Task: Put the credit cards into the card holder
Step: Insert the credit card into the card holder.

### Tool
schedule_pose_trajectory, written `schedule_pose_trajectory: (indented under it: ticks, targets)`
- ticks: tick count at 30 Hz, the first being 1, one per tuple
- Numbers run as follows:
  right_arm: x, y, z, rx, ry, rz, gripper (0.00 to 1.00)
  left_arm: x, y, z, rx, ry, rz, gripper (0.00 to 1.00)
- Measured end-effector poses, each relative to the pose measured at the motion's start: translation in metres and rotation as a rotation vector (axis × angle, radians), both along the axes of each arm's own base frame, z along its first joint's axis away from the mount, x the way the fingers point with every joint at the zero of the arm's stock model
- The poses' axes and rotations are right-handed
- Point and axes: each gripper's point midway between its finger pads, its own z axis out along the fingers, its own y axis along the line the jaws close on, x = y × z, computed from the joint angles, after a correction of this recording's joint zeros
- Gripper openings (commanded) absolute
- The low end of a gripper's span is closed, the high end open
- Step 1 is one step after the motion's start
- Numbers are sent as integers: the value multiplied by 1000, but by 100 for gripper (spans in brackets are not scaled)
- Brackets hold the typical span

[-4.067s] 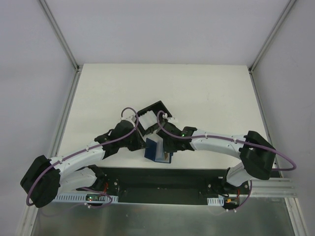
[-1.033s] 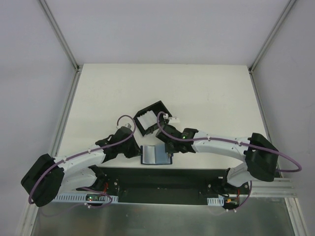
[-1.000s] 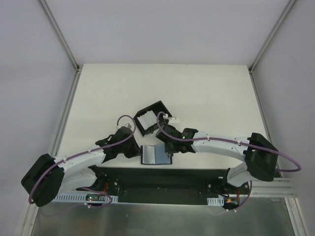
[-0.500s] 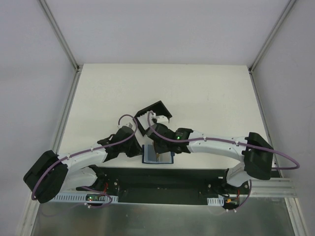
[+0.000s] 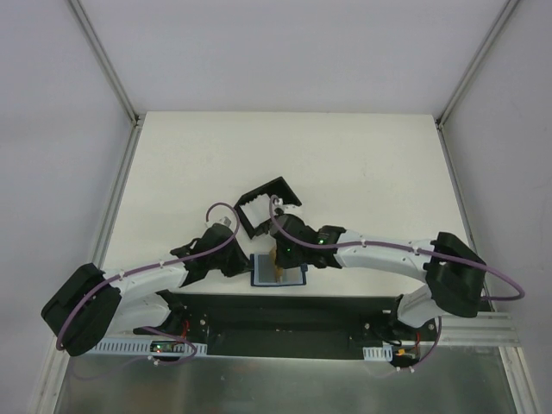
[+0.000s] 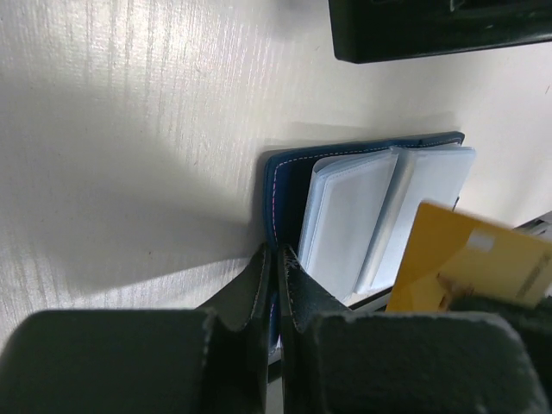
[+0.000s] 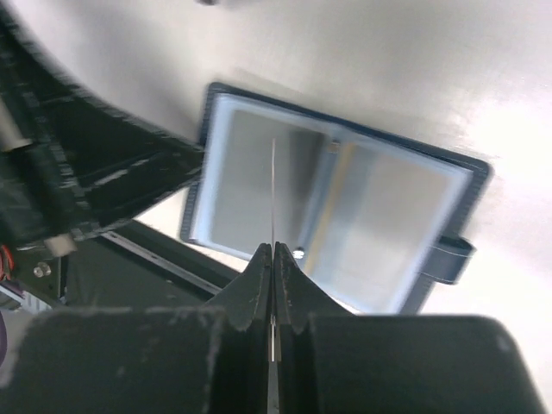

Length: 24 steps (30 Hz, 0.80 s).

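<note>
Above card holder (image 7: 388, 216), right pincer (image 7: 272, 252) clenching yellow credit card (image 6: 466, 259); left pincer (image 6: 274, 257) apparently clenching holder's edge.

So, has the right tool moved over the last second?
Yes. Against the black base plate, the right tool, pinching a yellow card, has shifted left, from the wallet's right edge to above its middle.

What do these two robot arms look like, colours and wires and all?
Both the left arm and right arm have white tube segments joined by bulky black housings. A purple cable runs along each. Fingers are black; a green light glows on the right.
</note>
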Motion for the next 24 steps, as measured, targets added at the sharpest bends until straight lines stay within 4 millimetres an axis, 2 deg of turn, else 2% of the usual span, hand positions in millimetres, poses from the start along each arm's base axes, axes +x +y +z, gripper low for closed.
schedule_pose_trajectory:
  ticks: [5, 7, 19, 24]
  targets:
    - [8, -40, -18, 30, 26, -103, 0, 0, 0, 0, -7, 2, 7, 0]
    - [6, -47, -23, 30, 31, -115, 0, 0, 0, 0, -7, 2, 8, 0]
    - [10, -69, -18, -6, -4, -179, 0, 1, -1, 0, -8, 1, 7, 0]
    - [12, -60, -9, 47, -12, -168, 1, 1, -3, -1, -13, 2, 4, 0]
